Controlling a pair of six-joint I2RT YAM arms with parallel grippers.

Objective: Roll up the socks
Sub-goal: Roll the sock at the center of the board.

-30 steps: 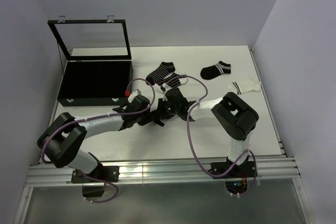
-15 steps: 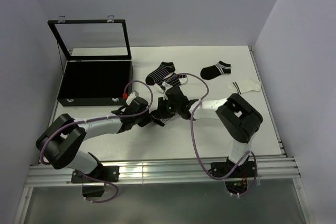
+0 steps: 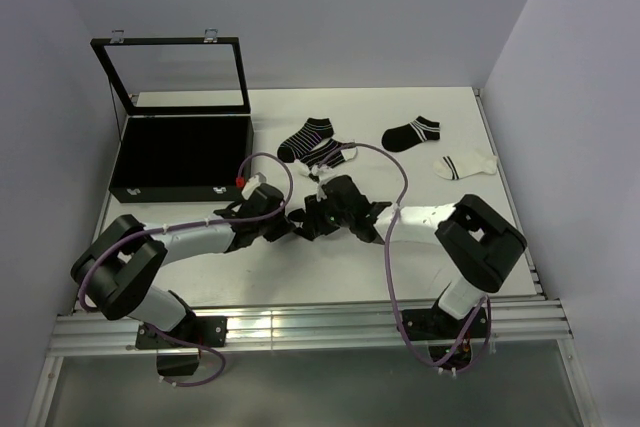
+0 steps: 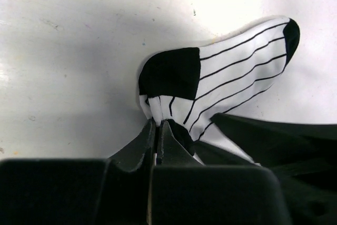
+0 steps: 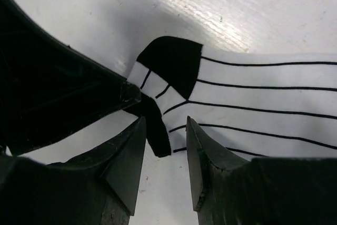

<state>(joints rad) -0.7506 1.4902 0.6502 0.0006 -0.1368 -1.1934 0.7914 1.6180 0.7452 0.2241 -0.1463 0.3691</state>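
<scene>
black-and-white arms point(image 3: 190, 237) (purple cables point(image 3: 387, 267))

Bench: white matte tabletop point(image 3: 300, 267), lightly scuffed; wrist views show small dark specks and one orange fleck on it.

Far-left corner: black rectangular display case point(image 3: 180, 152) with a dark lining. Two small light fittings on its front wall. Its black-framed glass lid point(image 3: 170, 42) stands open, nearly upright, towards the back wall. Two silvery metal fittings point(image 3: 118, 36) on the lid's top edge.

Near edge: silvery ribbed aluminium rail point(image 3: 300, 327) runs the table's full width.

Surround: plain pale grey-lavender walls point(image 3: 300, 7) on three sides.
</scene>
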